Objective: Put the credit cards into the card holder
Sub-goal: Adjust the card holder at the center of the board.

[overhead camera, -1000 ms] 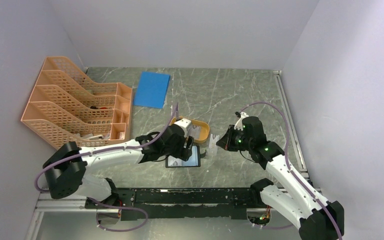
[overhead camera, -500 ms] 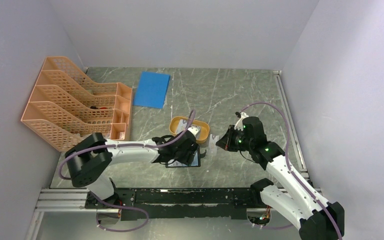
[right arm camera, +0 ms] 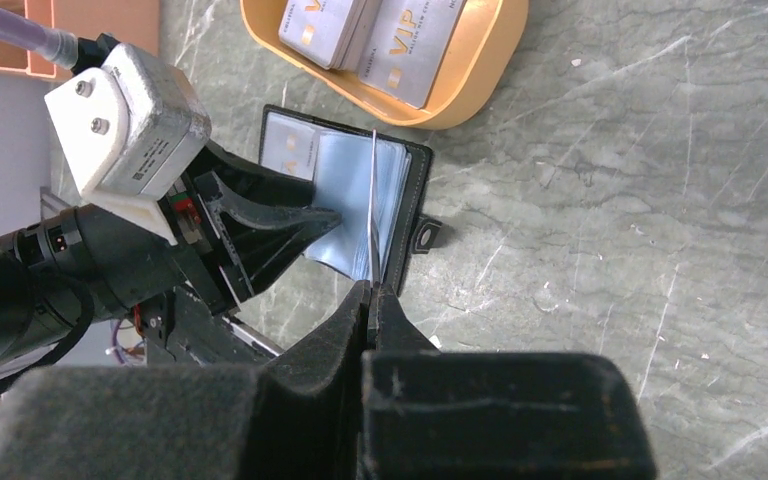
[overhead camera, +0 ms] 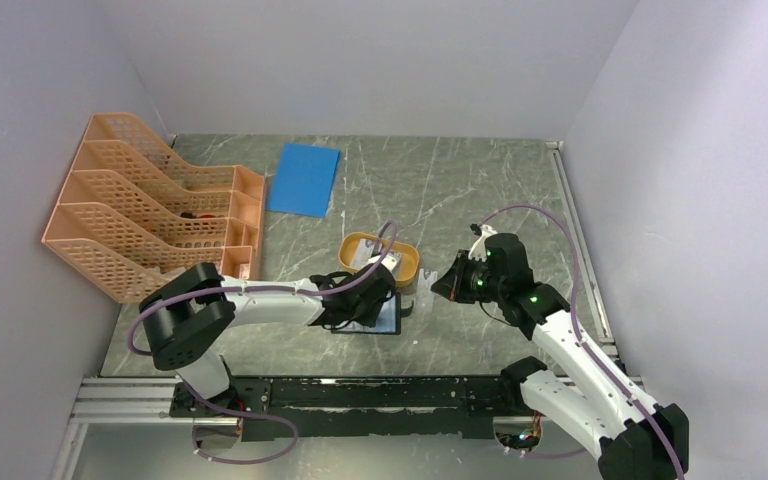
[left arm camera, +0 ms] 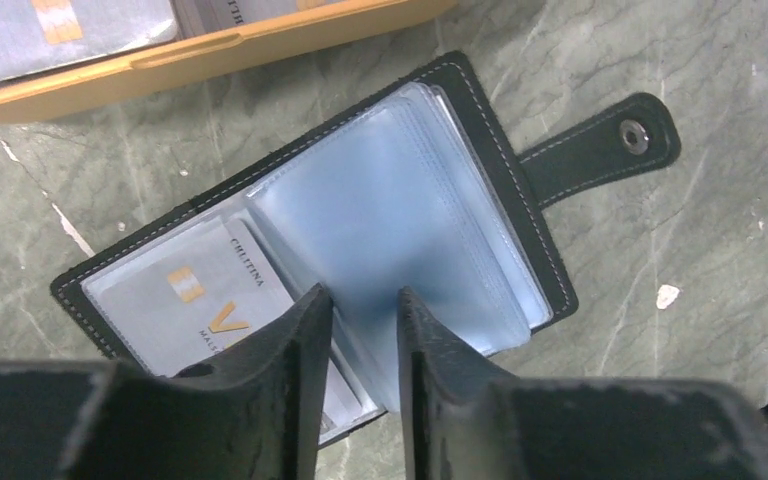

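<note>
My left fingers (overhead camera: pixel 368 308) are closing on a leaf of the holder (left arm camera: pixel 505 215), my right fingers (right arm camera: pixel 370 292) pinch a card (right arm camera: pixel 371 190), which must next slide edgewise into a pocket

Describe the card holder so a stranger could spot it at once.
On the grey marble table, find the orange oval dish. By its near side lies a small black folding card holder, open. Only it has bluish-clear plastic pockets and a snap strap.

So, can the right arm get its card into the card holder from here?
Probably yes: the card holder lies open, the left tool is at its opposite side, and the right tool holds the card edge-on beside it.
</note>
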